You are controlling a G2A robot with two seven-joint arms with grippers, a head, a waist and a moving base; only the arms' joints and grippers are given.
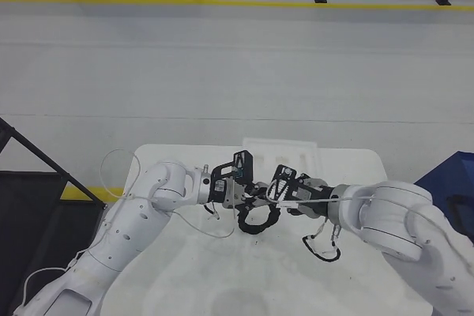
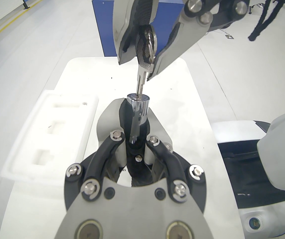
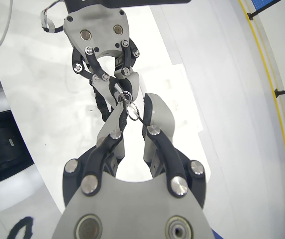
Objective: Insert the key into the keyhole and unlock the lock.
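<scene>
At the centre of the top view, above the white rounded desk (image 1: 189, 268), the left gripper (image 2: 135, 118) is clamped on the lock (image 2: 139, 105), a chrome cylinder trailing black cable. The key (image 2: 141, 80), with a mesh-textured black head and a steel ring, stands tip-first in the keyhole. The right gripper (image 2: 137, 68) has its ribbed pads parted around it. A white foam tray (image 1: 288, 150) lies at the desk's upper edge, with pale grey floor (image 1: 221, 71) beyond.

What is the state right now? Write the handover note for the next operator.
Left gripper: shut on the lock, held above the table.
Right gripper: at the head of the key; grip unclear.
Done: the key tip appears to be in the keyhole, with most of the blade showing.
Left: push it fully in, turn, unlock.
</scene>
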